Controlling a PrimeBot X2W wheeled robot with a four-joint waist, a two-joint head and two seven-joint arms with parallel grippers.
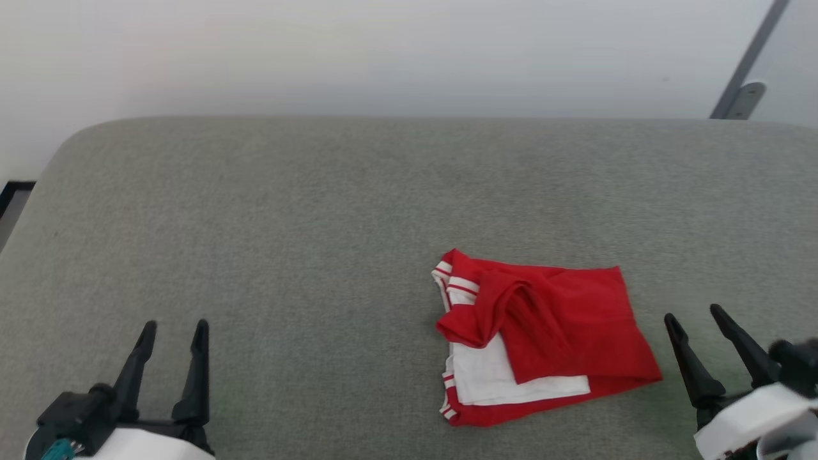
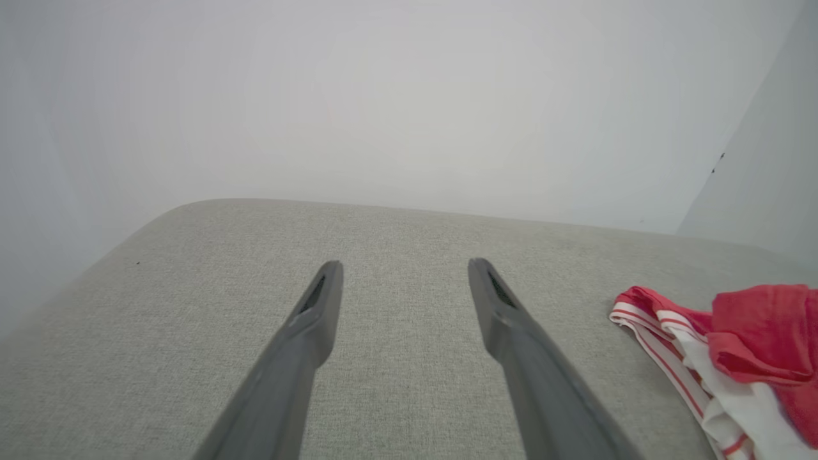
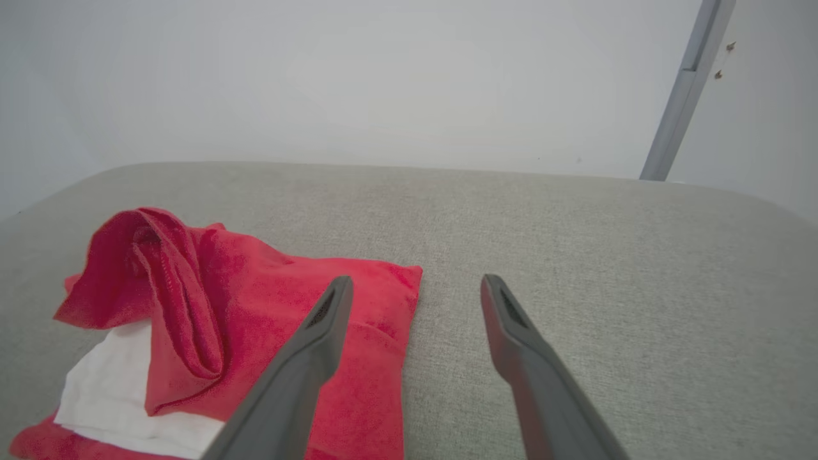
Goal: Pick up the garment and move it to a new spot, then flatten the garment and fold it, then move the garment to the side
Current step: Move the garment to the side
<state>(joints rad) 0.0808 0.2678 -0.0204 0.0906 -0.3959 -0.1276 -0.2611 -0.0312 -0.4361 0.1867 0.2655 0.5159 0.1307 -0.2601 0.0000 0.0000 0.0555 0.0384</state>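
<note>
Garment bundled right of centre on the grey fabric desk, just beside your right claw.
Expect soft, light, limp cloth that drapes and drags; take it, I'd judge, at the raised red fold or a striped corner. Your left claw and the right both stand apart, empty; pale wall behind.

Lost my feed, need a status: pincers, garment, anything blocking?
Left pincer open, empty. Right pincer open, empty. Garment loosely bunched on grey padded surface, beside right pincer. Nothing blocking.
</note>
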